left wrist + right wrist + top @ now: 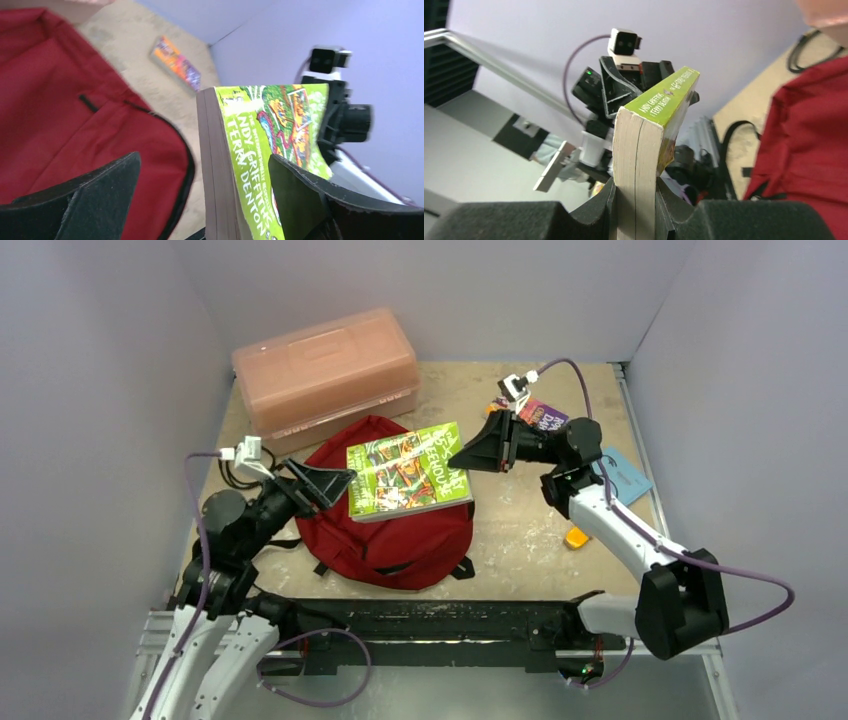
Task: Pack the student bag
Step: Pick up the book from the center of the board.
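Underneath, directly below both claws, find the dark red soft fabric backpack [400, 540] with black zippers, lying flat on the table [520, 540], front pocket up. Judge it limp and light, likely to sag and fold when lifted by one corner; best taken at a strap or a zipper pull, or pinned down with one claw while working the opening with the other. Cannot tell the main zipper open or shut: partly covered from above, blurred in the left wrist view. Next in size, note the bright green paperback book [408, 470], held over the bag and pinched at its near edge by the right claw [458, 455], fingers clamped across the whole page block. Expect a fairly stiff, moderately weighty slab with a glossy cover prone to slipping; grip deep and across the full thickness. At the book's opposite edge, see the left claw [340, 480] spread wide, jaws standing either side of the book, holding nothing; contact not discernible. Beyond the right claw, half hidden behind it, spot a small colourful booklet [545, 415], its print only partly readable.
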Controlling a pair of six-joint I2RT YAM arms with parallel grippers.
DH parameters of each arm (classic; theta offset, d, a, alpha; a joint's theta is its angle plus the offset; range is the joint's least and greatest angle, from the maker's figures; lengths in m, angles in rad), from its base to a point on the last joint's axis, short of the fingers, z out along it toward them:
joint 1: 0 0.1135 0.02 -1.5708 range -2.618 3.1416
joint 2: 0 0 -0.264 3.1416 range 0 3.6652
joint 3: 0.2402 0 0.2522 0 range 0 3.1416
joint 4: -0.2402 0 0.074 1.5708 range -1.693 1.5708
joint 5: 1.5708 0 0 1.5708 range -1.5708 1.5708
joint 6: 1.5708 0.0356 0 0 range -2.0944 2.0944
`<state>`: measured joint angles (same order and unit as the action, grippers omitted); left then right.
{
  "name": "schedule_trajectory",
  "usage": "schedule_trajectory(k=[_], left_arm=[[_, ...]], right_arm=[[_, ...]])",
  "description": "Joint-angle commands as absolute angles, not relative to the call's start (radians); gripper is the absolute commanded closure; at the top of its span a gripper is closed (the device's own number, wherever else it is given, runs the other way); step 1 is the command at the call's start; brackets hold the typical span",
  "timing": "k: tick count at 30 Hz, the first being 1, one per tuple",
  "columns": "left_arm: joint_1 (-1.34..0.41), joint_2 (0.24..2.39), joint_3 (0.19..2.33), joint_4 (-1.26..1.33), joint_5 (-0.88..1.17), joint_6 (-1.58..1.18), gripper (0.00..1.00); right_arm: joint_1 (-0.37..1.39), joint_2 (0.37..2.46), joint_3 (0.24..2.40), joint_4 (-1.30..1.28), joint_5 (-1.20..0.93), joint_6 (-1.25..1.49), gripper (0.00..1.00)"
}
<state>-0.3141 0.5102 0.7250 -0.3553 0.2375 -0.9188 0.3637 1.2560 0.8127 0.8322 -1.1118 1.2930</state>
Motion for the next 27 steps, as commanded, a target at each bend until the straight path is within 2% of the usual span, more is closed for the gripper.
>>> schedule_trajectory(k=[1,8,11,14,18,22,23,27], left_arm=[[-0.307,0.451,0.74,-0.122,0.304,-1.097,0.0],[-0.307,0.564,0.719,0.269,0.534,-1.266,0.0],[-0.307,0.587,0.694,0.411,0.581,-1.326,0.06],[-0.307,0.615,0.694,0.442,0.628,-1.35,0.2],[-0.307,0.633,0.677,0.444,0.671,-1.361,0.43],[-0.307,0.623,0.654,0.466,0.67,-1.334,0.74],[-0.307,0.616,0.655,0.457,0.662,-1.321,0.81],[-0.307,0.601,0.653,0.451,0.631,-1.291,1.0]], right_arm=[[0.366,1.268,0.944,1.232,-1.109,1.663,1.0],[0.368,1.41,0.937,1.682,-1.045,2.029,1.0],[0.368,1.439,0.914,1.745,-1.027,2.079,1.0],[0.37,1.43,0.911,1.708,-1.036,2.036,1.0],[0.37,1.396,0.928,1.515,-1.063,1.886,1.0],[0.371,1.361,0.94,1.318,-1.095,1.742,0.98],[0.371,1.349,0.94,1.257,-1.101,1.694,0.9],[0.373,1.3,0.943,0.967,-1.13,1.494,0.36]])
